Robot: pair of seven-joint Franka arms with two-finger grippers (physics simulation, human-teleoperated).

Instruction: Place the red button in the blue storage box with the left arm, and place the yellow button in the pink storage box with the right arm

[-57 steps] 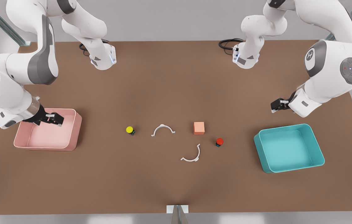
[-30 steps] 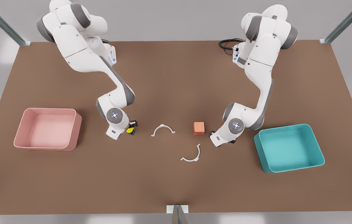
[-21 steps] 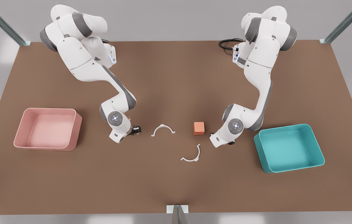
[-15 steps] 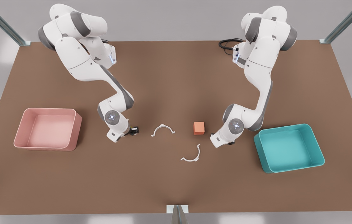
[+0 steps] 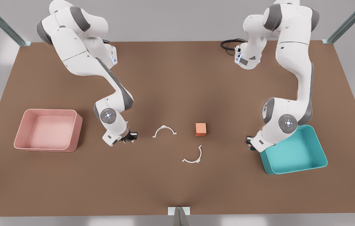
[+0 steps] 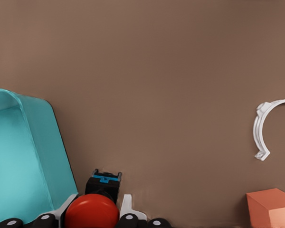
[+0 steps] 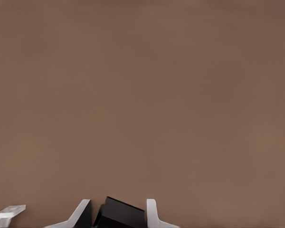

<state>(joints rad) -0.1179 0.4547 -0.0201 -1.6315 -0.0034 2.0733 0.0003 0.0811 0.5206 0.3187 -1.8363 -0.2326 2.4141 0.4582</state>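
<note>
My left gripper [image 6: 97, 205] is shut on the red button [image 6: 91, 211], whose dark base with a blue tab sticks out past the fingers. In the front view this gripper [image 5: 250, 142] hangs just beside the far left corner of the blue storage box [image 5: 293, 152], which also shows in the left wrist view [image 6: 19, 161]. My right gripper [image 5: 130, 137] is low over the table between the pink storage box [image 5: 50, 131] and a white clip. Its fingers [image 7: 83, 211] grip a tilted black base [image 7: 118, 216], the yellow button's; the yellow cap is hidden.
A salmon-orange cube [image 5: 200, 129] sits mid-table, with one white C-shaped clip [image 5: 164, 130] to its left in the front view and another [image 5: 193, 156] nearer the front edge. Both arm bases stand at the back of the brown table [image 5: 177, 188].
The left gripper has carried the red button away from the cube toward the blue storage box. The right gripper has shifted slightly toward the pink storage box and the front edge.
</note>
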